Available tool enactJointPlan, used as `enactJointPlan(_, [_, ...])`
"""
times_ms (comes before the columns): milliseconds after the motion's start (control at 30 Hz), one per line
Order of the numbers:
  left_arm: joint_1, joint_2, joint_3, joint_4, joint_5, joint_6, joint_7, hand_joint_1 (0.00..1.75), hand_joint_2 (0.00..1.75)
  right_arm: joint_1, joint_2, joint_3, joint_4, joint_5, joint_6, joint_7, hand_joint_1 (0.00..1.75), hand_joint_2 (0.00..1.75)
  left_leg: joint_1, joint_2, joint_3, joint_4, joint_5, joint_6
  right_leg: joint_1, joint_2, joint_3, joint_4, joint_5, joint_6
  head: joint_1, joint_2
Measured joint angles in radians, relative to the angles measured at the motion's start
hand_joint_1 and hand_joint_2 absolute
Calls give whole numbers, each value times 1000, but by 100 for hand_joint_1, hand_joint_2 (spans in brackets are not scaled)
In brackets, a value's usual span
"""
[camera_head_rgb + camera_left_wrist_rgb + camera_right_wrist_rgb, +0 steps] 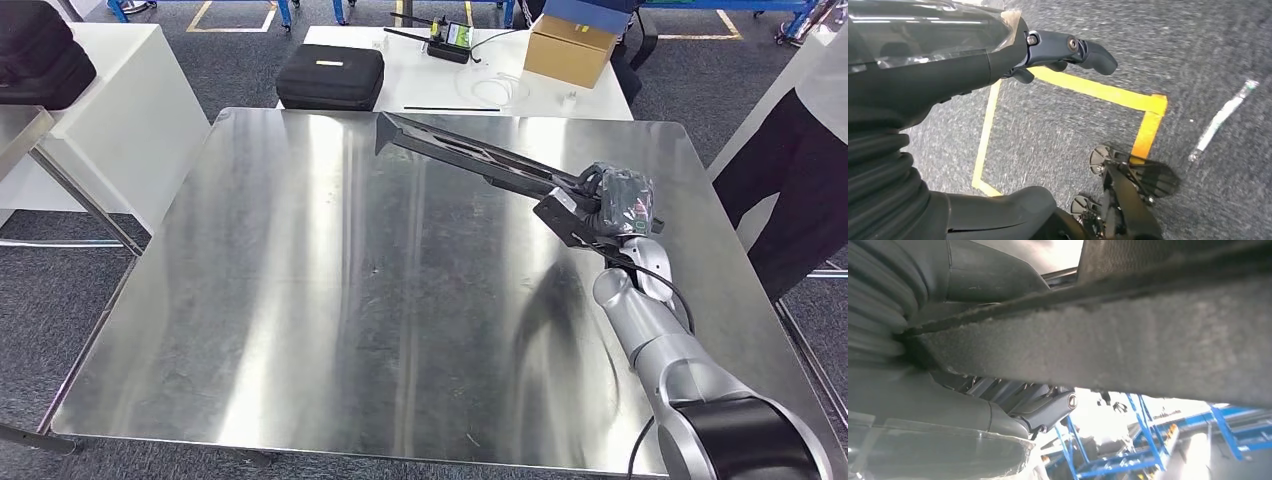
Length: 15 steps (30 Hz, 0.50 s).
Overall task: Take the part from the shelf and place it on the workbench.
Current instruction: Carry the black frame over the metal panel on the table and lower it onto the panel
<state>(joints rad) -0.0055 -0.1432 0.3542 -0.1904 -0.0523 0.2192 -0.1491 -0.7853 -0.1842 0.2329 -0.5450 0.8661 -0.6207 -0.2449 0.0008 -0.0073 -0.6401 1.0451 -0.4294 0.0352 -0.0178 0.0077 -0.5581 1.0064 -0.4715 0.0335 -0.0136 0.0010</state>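
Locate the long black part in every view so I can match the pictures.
Head view: the long black part slants across the far right of the steel workbench, its near end gripped by the right hand.
Left wrist view: not in it; carpet and yellow floor tape.
Right wrist view: the part is the rough dark bar crossing the picture.
Shared landmark: the right hand gripping the part.

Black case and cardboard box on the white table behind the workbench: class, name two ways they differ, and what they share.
The black case is dark, low and flat with rounded corners; the cardboard box is tan, taller and sharp-edged. The case sits on the table's left part, the box on its right. Both rest on the white table.
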Motion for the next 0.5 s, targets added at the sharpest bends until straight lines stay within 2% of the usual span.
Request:
enactJointPlan(67, [-3, 0, 0, 0, -6, -2, -2, 0, 175, -5, -2, 3, 6, -6, -4, -4, 173, 175, -4, -1, 13, -25, 0, -1, 9, 0, -2, 1, -3, 5, 1, 0])
enactJointPlan(200, [-3, 0, 0, 0, -12, 0, -6, 0, 175, -5, -6, 7, 18, -20, -7, -15, 0, 0, -13, -5, 12, -26, 0, 3, 5, -3, 0, -6, -2, 7, 2, 0])
enactJointPlan(367, [-4, -3, 0, 0, -25, 20, -4, 0, 175, -1, -19, 9, 19, -39, -9, -15, 0, 0, -15, -6, 12, -26, -1, 12, 4, -4, 4, -14, 1, 12, 2, 0])
enactJointPlan(500, [-4, -6, 0, 0, -26, 30, -6, 0, 175, 7, -29, 9, 19, -40, -9, -16, 0, 0, -17, -6, 11, -26, 0, 15, 2, -4, 4, -15, 3, 16, 2, 0])
